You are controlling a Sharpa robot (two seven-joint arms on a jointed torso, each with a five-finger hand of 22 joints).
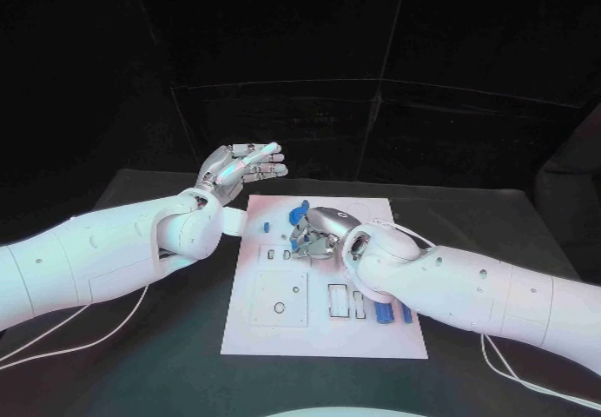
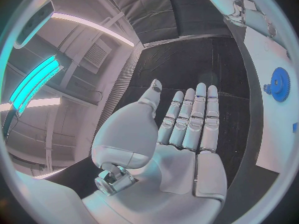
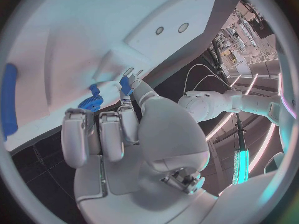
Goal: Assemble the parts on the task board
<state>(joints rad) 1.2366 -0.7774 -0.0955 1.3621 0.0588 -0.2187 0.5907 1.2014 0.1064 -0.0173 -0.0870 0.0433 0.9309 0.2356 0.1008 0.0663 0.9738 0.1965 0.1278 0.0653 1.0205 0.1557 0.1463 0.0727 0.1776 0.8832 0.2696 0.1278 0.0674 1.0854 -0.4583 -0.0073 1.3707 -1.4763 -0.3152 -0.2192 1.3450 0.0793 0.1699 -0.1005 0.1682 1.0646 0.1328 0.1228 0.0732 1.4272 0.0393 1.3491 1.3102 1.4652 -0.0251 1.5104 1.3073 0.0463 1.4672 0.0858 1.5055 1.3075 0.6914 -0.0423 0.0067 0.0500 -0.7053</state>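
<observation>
The right hand [image 1: 316, 234] lies low over the far middle of the white rectangular task board [image 1: 320, 334], knuckles up and fingers curled down toward the plate. In the right wrist view its fingertips [image 3: 127, 87] close on a small blue plastic part [image 3: 124, 83] held clear above the board's surface, so this hand is clamped on that piece. Just beside it, at about 8 o'clock from the fingertips in that view, sits a blue toothed gear [image 3: 91, 102] on the board. In the head view the gear [image 1: 297, 211] lies at 11 o'clock from the right hand, close to the board's far edge, partly hidden by the hand.

Further out, at 5 o'clock from the right hand, two blue bar-shaped parts [image 1: 388, 314] lie side by side near the board's right edge, next to a row of narrow rectangular recesses [image 1: 340, 300]. The right forearm crosses above the board's right half and covers part of it.

The left hand [image 1: 243, 164] hovers well apart from the board, at 10 o'clock from the right hand, past the board's far left corner and above the black counter [image 1: 150, 347]. Its fingers [image 2: 192, 119] are straight, side by side, holding nothing. From the left wrist view the gear [image 2: 279, 84] shows at the board's edge, clear of that hand.
</observation>
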